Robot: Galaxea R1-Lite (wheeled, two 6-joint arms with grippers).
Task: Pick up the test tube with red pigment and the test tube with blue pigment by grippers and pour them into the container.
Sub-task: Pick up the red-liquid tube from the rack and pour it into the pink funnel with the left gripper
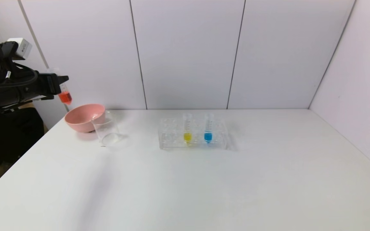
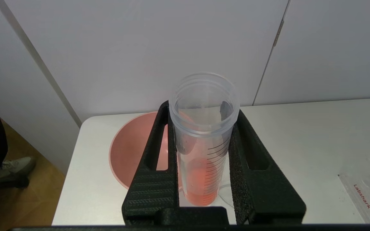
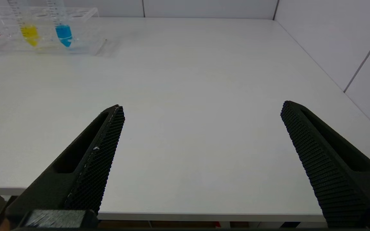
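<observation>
**Inspector:** Starting with the table [image 1: 204,179]: pink bowl [image 1: 83,118] touches the container [image 1: 106,130]. Left gripper [image 1: 61,85], clamped on the test tube with red pigment [image 1: 65,96], hovers short of the bowl; pouring here would likely miss the container.

**Assistant:** And the right gripper [image 3: 202,128]?

**Inspector:** Spread wide, empty, parked near the table's front edge, shown only by its wrist view. The test tube with blue pigment [image 1: 207,128] stands racked.

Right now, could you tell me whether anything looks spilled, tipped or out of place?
Nothing stands out. The left gripper holds the red tube upright short of the pink bowl; the yellow tube and blue tube stand in the rack. No spill shows.
</observation>
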